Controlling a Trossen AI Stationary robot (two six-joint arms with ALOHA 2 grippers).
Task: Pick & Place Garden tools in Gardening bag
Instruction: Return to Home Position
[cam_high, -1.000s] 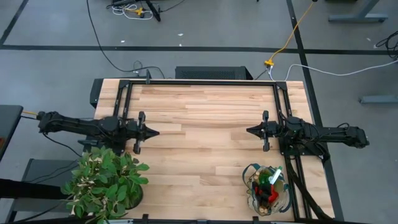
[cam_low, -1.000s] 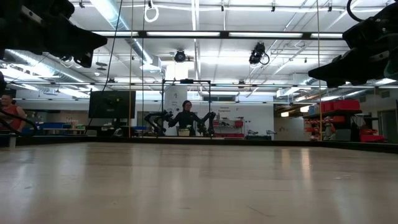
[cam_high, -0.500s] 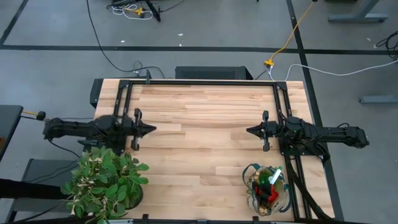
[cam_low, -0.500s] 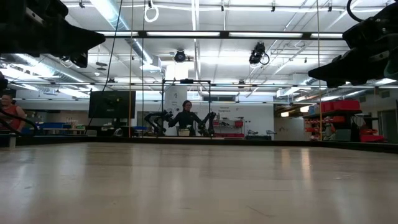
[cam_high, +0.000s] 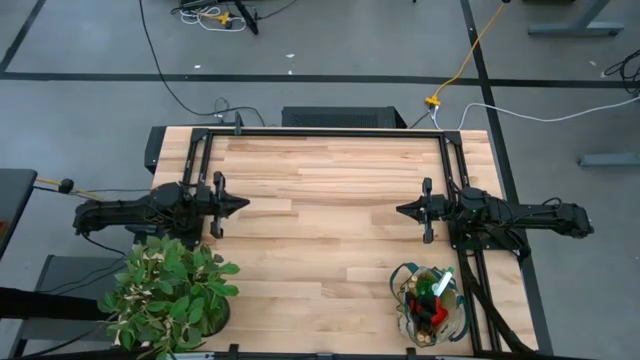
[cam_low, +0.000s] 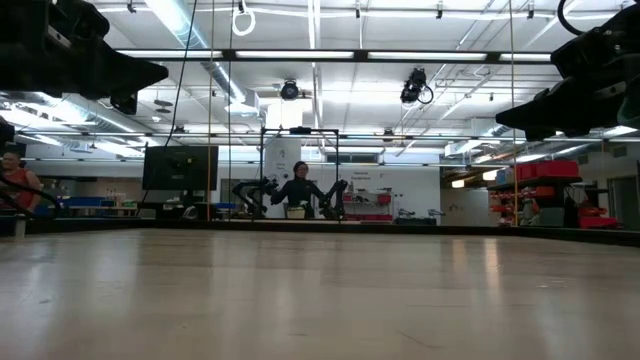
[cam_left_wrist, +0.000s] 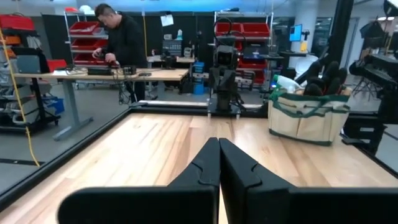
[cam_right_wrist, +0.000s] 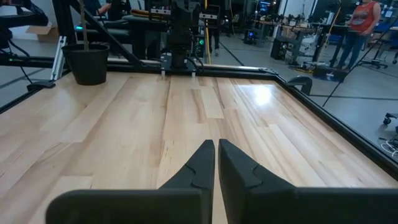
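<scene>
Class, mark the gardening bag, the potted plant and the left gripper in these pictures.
gardening bag (cam_left_wrist: 308, 124): left wrist view, beige front wall.
potted plant (cam_high: 170, 295): high view, its leaves.
left gripper (cam_high: 241, 204): high view, closed fingertips.

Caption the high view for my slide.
Gardening bag holds the tools; left hand and right hand shut, facing across the table.

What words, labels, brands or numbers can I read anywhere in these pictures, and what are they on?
No text can be read in any view.
The white sheet far in the background, seen from the left wrist, is too blurred to read.
The gardening bag shows no print on the side seen.
</scene>
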